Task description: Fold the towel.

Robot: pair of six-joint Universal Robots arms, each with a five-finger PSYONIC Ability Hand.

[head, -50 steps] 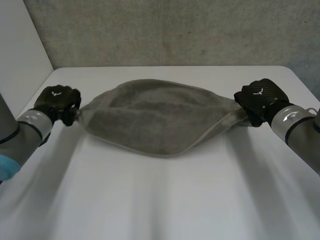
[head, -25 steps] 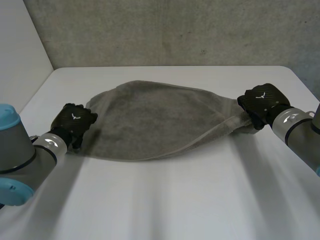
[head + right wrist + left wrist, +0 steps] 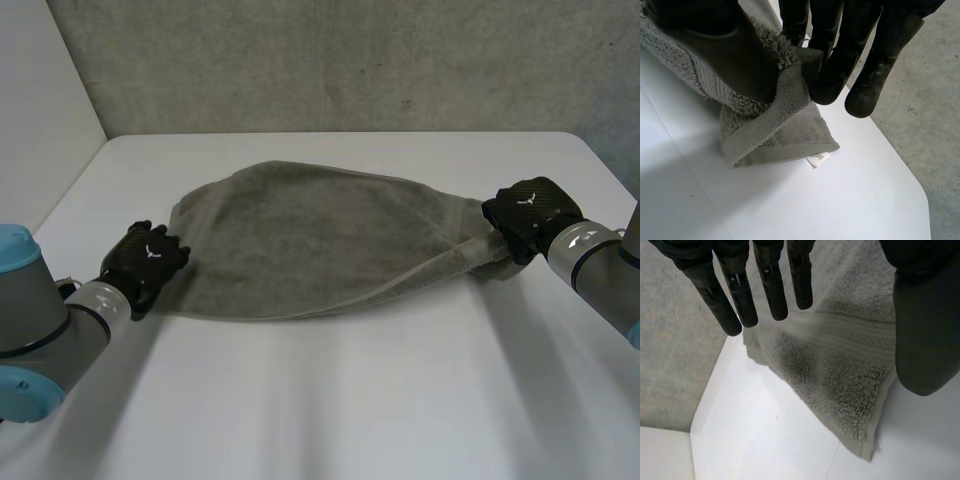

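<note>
towel: grey terry cloth, fuzzy looped pile, matt; flat ribbed woven band by the hem.
surface: white, smooth, faint sheen.
fingers: black, smooth, hard-looking, low gloss.
wall behind towel: grey, rough, speckled, matt.
tag at towel corner: white, thin.

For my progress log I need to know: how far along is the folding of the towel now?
Done: the towel lies doubled on the table, one layer over the other, its outline uneven. In hand: the right hand pinches one end between thumb and fingers; the left hand is open over the other end. Left: probably letting go, smoothing and another fold.
</note>
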